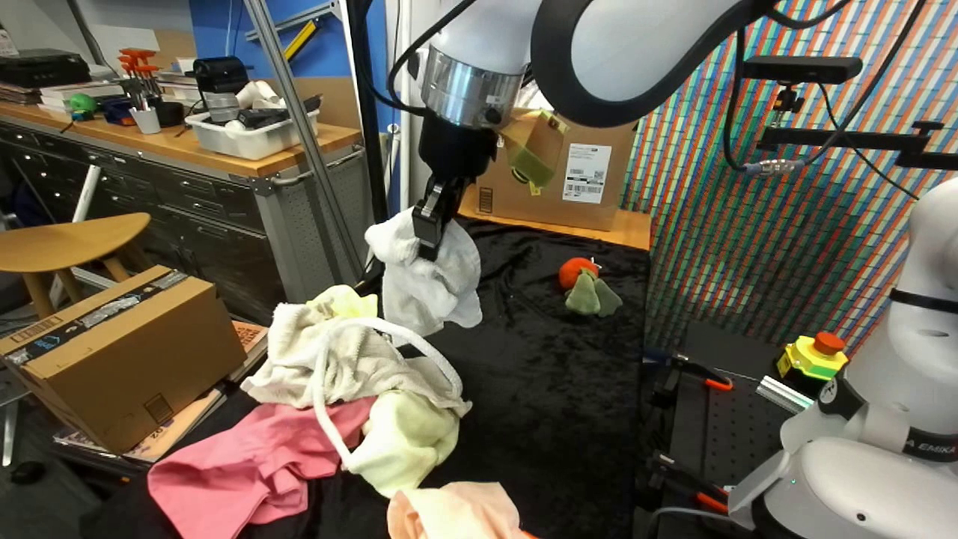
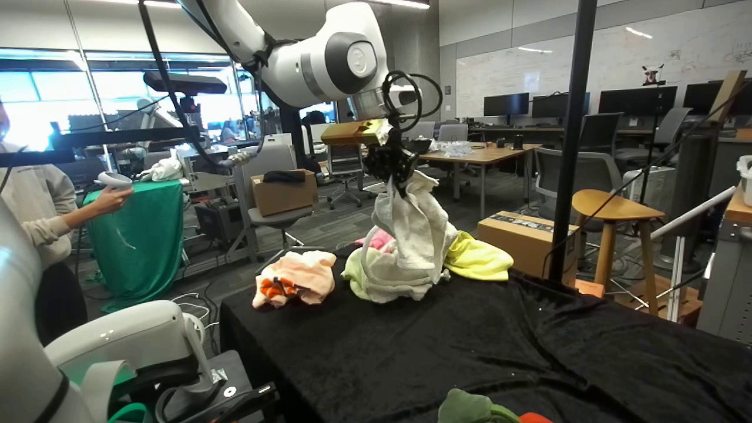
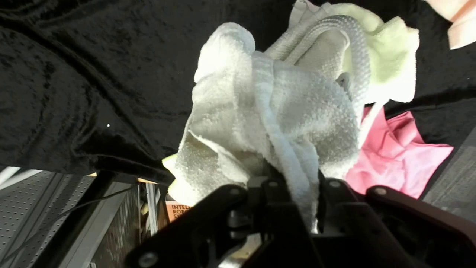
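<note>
Wrist view: one two-fingered gripper (image 3: 298, 188), pinched on one white cloth (image 3: 238, 100). In both exterior views the cloth hangs below it at the edge of a heap, above the black-covered tabletop (image 1: 554, 427); whether its lower hem touches the heap, cannot tell. Heap, counted: one beige towel (image 1: 337, 367), one pale green cloth (image 1: 412, 438), one pink cloth (image 1: 247, 464), one bright yellow cloth (image 2: 479, 257), plus a white rope loop (image 3: 361, 56) arching over. One peach cloth (image 2: 308, 273) with orange patches lies just beside the heap. One orange-and-green soft item (image 1: 584, 299) sits well apart from the cloths. Cardboard boxes: three. Labelled box (image 1: 539, 206) carries one white label (image 1: 587, 174), print too small to read. Taped box (image 1: 150, 382), near the tabletop, bears dark printed tape (image 1: 97, 314), wording not legible. Third box (image 2: 285, 197) rests on a chair (image 2: 279, 218). Orange book (image 3: 178, 210): "INTELL", "ROBO", "SY" readable, remainder hidden. Robot base (image 1: 861, 486): "EMIKA" on a black band (image 1: 928, 446). One yellow switch box (image 1: 812, 361), red button on top.
</note>
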